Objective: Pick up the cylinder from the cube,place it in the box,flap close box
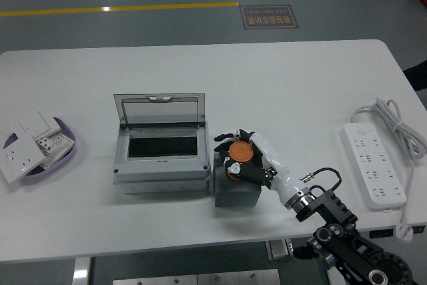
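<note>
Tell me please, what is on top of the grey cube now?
The orange cylinder stands on the grey cube, with the right hand closed around it. The hand covers the cylinder's base and most of the cube's top.

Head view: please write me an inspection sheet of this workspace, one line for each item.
Surface: white table, mostly bare.
Job's things: orange cylinder on the grey cube; grey box beside the cube, lid flap raised.
Clutter: purple dish with white switch parts at the left; white power strip at the right.
Grippers: right robot hand closed around the cylinder; left not in view.
Cables: white cord coiled by the power strip; thin black wire at the wrist.
Surroundings: grey floor, yellow line, floor sign.
</note>
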### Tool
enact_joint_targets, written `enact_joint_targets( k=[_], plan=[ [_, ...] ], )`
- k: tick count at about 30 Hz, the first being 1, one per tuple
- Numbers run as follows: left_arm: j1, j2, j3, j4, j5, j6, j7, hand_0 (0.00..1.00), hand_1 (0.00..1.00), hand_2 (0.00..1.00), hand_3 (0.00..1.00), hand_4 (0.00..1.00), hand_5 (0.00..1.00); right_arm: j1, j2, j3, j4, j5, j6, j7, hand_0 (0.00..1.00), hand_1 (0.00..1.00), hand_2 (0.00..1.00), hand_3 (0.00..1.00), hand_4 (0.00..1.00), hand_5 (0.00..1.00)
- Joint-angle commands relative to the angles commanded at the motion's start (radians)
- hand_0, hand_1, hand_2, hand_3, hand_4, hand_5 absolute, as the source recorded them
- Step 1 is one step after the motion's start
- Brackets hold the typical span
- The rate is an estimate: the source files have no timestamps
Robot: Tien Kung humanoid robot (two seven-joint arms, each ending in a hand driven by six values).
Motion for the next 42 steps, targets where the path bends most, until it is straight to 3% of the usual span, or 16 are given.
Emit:
enact_joint_targets(
  k=[6,7,12,13,18,19,24,25,32,42],
  plan=[
    [0.000,-0.004,-0.002,0.000,0.001,0.000,0.000,0.638,0.671,0.659,0.700,0.749,0.319,0.010,-0.012,-0.001,0.048,0.003,-0.016,-0.007,0.558,0.511,0.462,0.469,0.222,0.002],
    [0.000,-0.005,-0.002,0.000,0.002,0.000,0.000,0.638,0.671,0.659,0.701,0.749,0.319,0.014,-0.015,-0.003,0.059,0.005,-0.019,-0.010,0.368,0.360,0.337,0.307,0.060,0.002],
    [0.003,-0.008,-0.012,0.000,0.011,0.000,0.003,0.638,0.671,0.659,0.701,0.749,0.319,0.069,-0.023,-0.045,0.097,0.010,-0.035,-0.035,0.368,0.360,0.337,0.307,0.060,0.002],
    [0.004,-0.008,-0.014,0.000,0.013,0.000,0.004,0.638,0.671,0.658,0.702,0.749,0.320,0.085,-0.019,-0.057,0.097,0.007,-0.039,-0.041,0.322,0.335,0.323,0.291,0.023,0.002],
    [0.005,-0.007,-0.020,0.000,0.019,0.001,0.006,0.638,0.671,0.658,0.702,0.749,0.320,0.169,0.034,-0.102,0.064,-0.054,-0.060,-0.089,0.322,0.335,0.323,0.291,0.023,0.002],
    [0.005,-0.007,-0.020,0.000,0.020,0.001,0.006,0.638,0.671,0.659,0.702,0.750,0.321,0.185,0.050,-0.106,0.053,-0.075,-0.065,-0.104,0.227,0.271,0.309,0.289,0.002,0.002],
    [0.002,-0.007,-0.022,0.000,0.025,0.001,0.007,0.638,0.671,0.659,0.702,0.750,0.321,0.247,0.121,-0.111,0.010,-0.204,-0.072,-0.197,0.227,0.271,0.309,0.289,0.002,0.002],
    [0.002,-0.008,-0.024,0.000,0.027,0.001,0.008,0.638,0.671,0.659,0.702,0.751,0.323,0.261,0.133,-0.113,0.003,-0.234,-0.066,-0.217,0.153,0.239,0.305,0.286,0.002,0.002],
    [0.000,-0.009,-0.029,0.000,0.035,0.001,0.011,0.638,0.671,0.660,0.703,0.751,0.323,0.351,0.180,-0.140,-0.035,-0.486,0.007,-0.372,0.121,0.232,0.301,0.288,0.002,0.002],
    [0.001,0.001,-0.055,0.000,0.063,0.002,0.021,0.638,0.671,0.660,0.703,0.752,0.325,0.431,0.180,-0.217,-0.059,-0.778,0.116,-0.533,0.125,0.238,0.309,0.305,0.002,0.002]
  ],
)
